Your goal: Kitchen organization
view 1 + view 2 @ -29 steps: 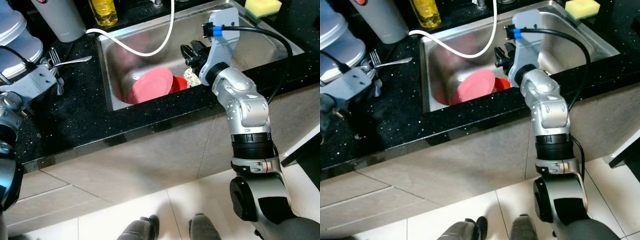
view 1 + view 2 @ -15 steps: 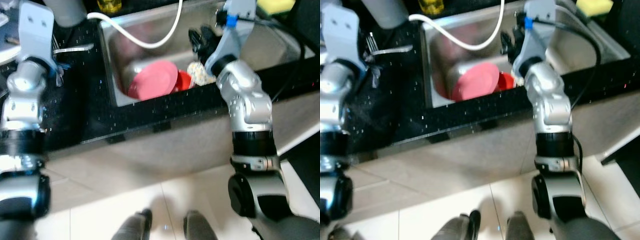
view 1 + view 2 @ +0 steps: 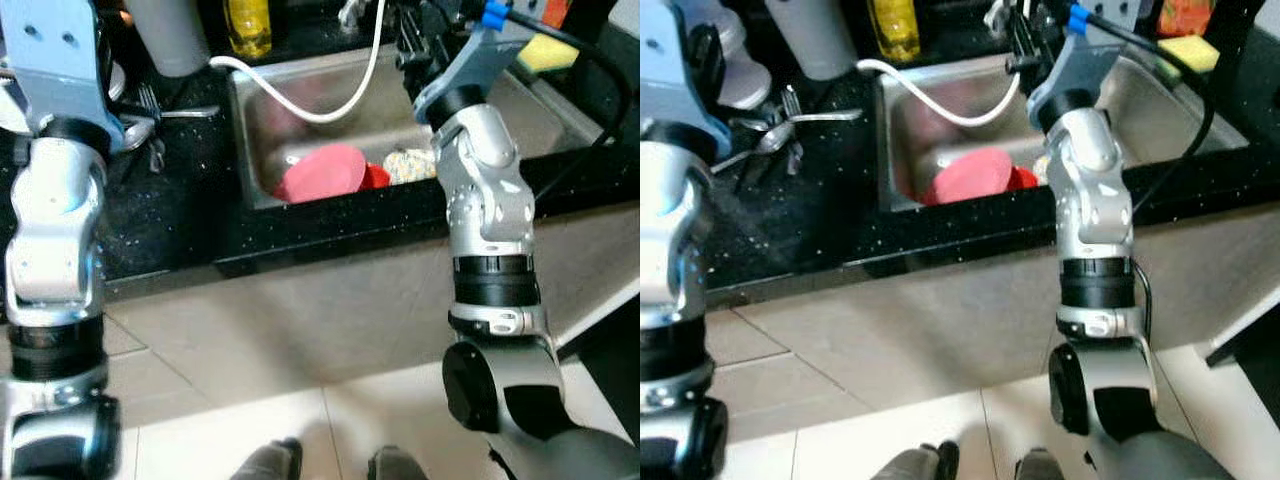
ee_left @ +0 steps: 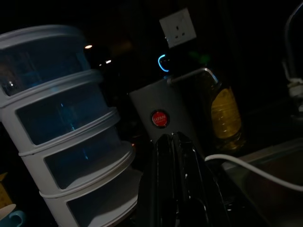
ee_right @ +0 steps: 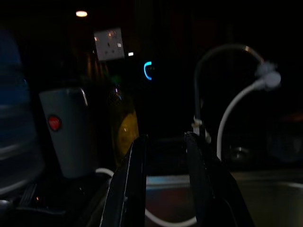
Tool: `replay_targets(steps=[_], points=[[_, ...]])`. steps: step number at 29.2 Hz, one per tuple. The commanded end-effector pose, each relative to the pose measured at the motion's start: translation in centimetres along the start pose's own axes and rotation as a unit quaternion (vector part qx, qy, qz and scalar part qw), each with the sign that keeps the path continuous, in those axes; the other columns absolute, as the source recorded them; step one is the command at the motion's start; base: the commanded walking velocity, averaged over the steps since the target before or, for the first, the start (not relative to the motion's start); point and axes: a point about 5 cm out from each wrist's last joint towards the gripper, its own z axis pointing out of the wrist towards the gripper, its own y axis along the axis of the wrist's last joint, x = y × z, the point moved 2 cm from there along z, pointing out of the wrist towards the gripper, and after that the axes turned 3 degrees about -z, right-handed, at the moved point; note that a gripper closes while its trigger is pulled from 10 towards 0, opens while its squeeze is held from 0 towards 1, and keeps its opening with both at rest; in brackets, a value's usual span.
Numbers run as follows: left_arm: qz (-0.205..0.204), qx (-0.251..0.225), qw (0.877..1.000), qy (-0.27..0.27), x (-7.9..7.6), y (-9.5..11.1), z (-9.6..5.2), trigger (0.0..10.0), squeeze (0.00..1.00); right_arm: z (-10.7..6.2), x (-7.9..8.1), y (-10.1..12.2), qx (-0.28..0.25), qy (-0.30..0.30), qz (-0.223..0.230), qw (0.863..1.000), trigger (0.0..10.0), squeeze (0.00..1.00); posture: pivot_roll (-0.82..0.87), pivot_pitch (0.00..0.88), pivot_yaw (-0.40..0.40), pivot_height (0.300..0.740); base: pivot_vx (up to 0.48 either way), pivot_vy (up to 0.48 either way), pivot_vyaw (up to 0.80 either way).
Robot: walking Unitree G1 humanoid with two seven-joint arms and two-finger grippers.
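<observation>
A pink plate point(image 3: 325, 172) leans inside the steel sink point(image 3: 270, 120), with a red bowl point(image 3: 375, 177) and a speckled scrubber point(image 3: 410, 165) beside it. My right gripper point(image 5: 163, 156) is held high over the sink's back edge near the tap. Its fingers point(image 3: 415, 30) are open with nothing between them. My left gripper point(image 4: 177, 179) is raised over the black counter, left of the sink. Its fingers are shut and empty, pointing at a grey jug point(image 4: 163, 120).
A white hose point(image 3: 300, 105) loops down into the sink. A yellow bottle point(image 3: 248, 25) stands behind the sink, and forks point(image 3: 160, 110) lie on the counter point(image 3: 170, 220). A stack of white containers point(image 4: 61, 132) is at far left, a yellow sponge point(image 3: 548, 52) at right.
The camera has shifted. My right gripper has risen from just over the sink to above its back edge. My left arm has lifted from low by the counter to upright.
</observation>
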Motion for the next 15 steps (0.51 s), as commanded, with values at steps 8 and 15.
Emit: replay_targets(steps=[8,15], points=[[-0.021,0.007,1.000,0.011,-0.7,0.1,-0.7,10.0,0.00,-0.1,-0.1,-0.8,0.003,-0.004,0.022,1.000,10.0,0.00,0.13,0.007,0.068,0.740,0.000,0.000,0.00],[-0.021,0.001,1.000,0.004,-1.2,0.1,-1.2,10.0,0.00,-0.2,-0.1,-1.0,0.000,-0.003,0.024,1.000,10.0,0.00,0.12,0.001,0.064,0.740,0.000,0.000,0.00]])
